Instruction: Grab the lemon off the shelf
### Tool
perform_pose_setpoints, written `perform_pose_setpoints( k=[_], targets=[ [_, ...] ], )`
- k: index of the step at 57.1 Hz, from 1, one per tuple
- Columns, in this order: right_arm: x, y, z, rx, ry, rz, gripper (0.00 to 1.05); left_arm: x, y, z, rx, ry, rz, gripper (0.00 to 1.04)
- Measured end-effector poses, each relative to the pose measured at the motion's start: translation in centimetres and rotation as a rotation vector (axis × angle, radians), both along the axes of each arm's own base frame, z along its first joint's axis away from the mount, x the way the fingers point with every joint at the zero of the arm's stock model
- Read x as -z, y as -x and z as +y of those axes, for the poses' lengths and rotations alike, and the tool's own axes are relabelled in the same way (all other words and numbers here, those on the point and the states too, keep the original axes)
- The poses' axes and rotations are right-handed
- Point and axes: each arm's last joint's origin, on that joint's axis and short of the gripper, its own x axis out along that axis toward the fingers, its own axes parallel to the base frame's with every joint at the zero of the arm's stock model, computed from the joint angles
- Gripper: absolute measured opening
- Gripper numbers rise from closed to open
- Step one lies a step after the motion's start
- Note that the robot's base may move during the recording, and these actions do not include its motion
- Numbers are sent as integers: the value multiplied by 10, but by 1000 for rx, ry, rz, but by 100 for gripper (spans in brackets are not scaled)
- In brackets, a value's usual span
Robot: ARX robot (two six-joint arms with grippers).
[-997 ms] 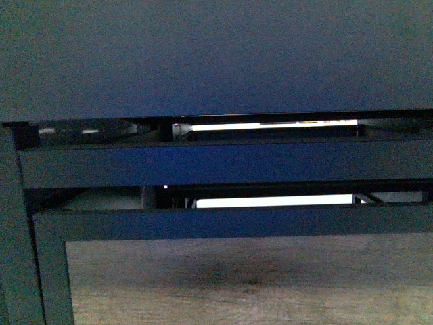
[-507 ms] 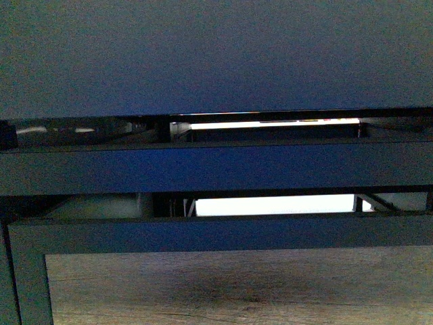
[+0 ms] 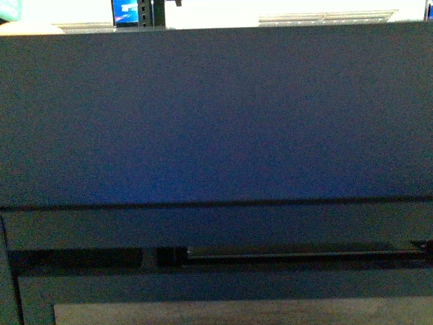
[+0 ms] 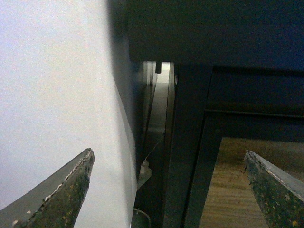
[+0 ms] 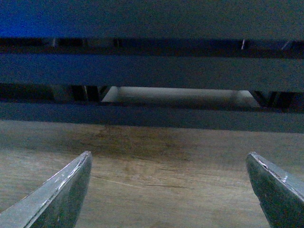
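Left gripper point(image 4: 168, 190) spread wide, pinching nothing, close to the shelf point(image 4: 190, 142) at its black corner post, with white wall point(image 4: 52, 95) on one side and brown wood-grain panel point(image 4: 232, 190) on the other. In the front view, hard up against the shelf's flat black face, dark and matte, a sliver of panel along the lower edge. Right gripper point(image 5: 166, 194) likewise spread wide and empty, before black rails point(image 5: 152, 71) above the panel. Lemon's place not to be told here.
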Motion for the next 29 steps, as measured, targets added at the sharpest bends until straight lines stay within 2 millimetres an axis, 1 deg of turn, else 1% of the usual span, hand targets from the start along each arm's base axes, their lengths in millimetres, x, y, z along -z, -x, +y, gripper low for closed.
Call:
perform_pose_setpoints(
  k=[29],
  targets=[
    [0,0,0,0,0,0,97,0,0,0,1,0,0,97]
  ],
)
